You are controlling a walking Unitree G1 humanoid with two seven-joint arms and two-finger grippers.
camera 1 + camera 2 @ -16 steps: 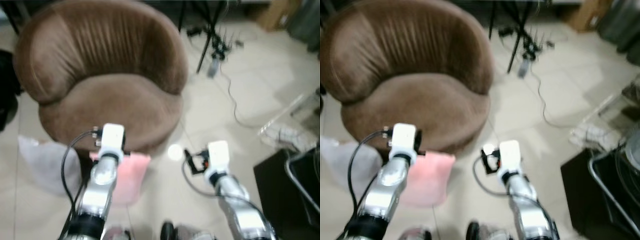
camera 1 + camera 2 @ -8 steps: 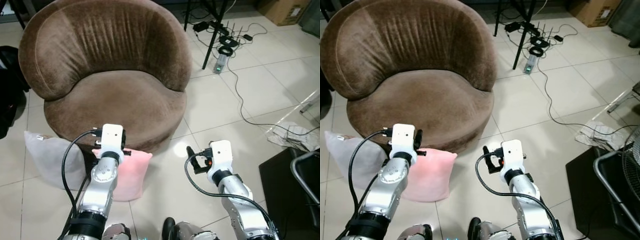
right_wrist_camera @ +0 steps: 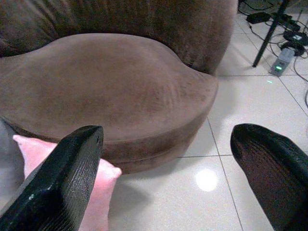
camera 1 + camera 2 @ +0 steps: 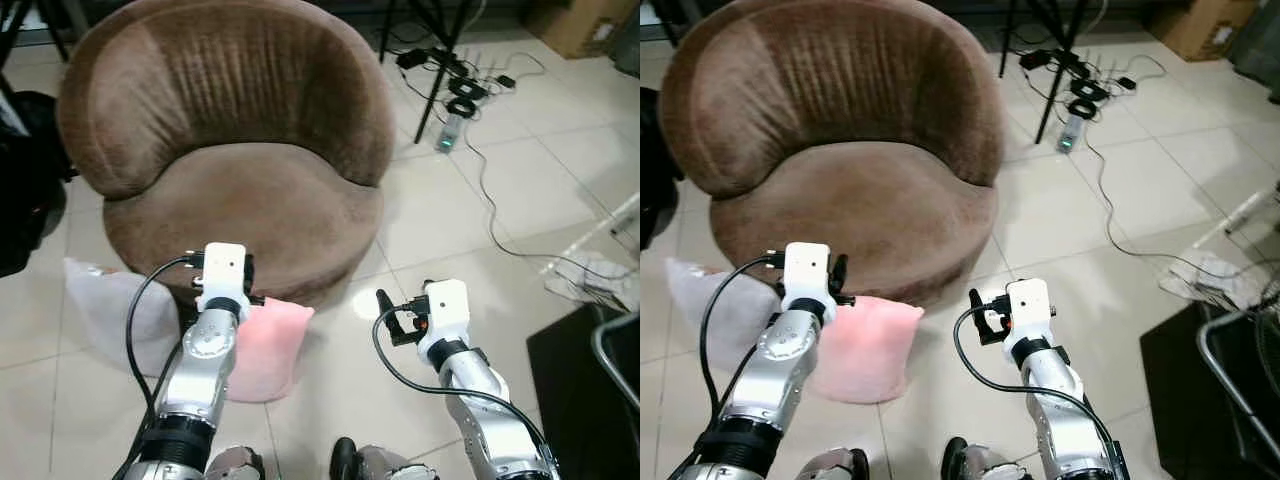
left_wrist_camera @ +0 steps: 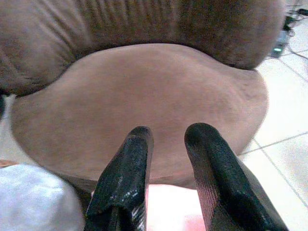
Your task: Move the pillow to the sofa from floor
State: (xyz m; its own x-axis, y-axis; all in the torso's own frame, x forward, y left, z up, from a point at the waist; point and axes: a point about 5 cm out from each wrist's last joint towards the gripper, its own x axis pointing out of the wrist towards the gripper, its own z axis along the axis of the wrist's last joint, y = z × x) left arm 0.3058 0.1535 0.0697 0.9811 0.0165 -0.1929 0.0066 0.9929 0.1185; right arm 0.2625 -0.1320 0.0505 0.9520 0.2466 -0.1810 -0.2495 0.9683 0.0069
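Round brown velvet sofa (image 4: 840,170) — ribbed backrest; square pink soft pillow (image 4: 868,345); pale grey cushion (image 4: 715,300) — glossy beige floor tiles (image 4: 1060,220).

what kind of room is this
Probably a home living room or lounge corner: a round brown velvet tub sofa stands on pale glossy floor tiles, soft pink and white pillows lean at its base, and black cables with a power strip trail behind.

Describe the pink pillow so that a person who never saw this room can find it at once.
Find the big round brown sofa chair on the tiled floor. Against its front base, two pillows stand on the floor side by side. The pink pillow is the one nearer the robot's right; its neighbour, the white pillow, is pale grey-white.
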